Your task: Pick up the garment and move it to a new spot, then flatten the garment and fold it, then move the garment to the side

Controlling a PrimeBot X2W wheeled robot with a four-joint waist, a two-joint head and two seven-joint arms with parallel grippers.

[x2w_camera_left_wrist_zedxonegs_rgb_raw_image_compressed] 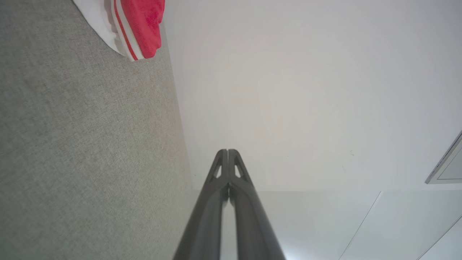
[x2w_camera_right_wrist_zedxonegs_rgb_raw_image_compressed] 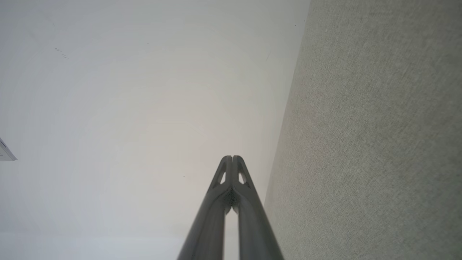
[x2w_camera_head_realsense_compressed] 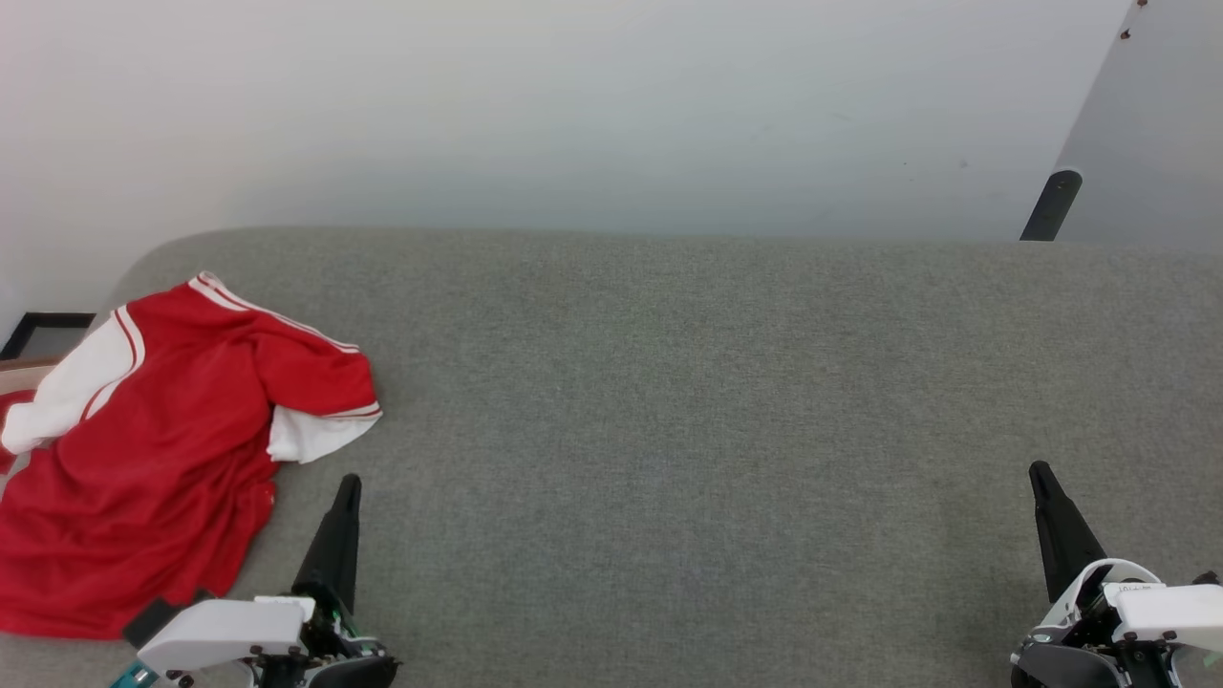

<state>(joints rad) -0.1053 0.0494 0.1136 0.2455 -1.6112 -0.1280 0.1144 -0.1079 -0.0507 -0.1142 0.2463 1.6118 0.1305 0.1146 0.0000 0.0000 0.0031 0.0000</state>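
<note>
While the left gripper (x2w_camera_head_realsense_compressed: 350, 487) and right gripper (x2w_camera_head_realsense_compressed: 1040, 475) hover empty, fingers pressed together, over the grey fabric tabletop (x2w_camera_head_realsense_compressed: 688, 430), the garment (x2w_camera_head_realsense_compressed: 162, 459) lies crumpled at its left edge, just beside the left gripper.

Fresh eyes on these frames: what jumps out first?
A red-and-white jersey lies rumpled at the left end of the grey surface. The left gripper, shut, sits just right of it; the right gripper, also shut, sits at the lower right.
</note>
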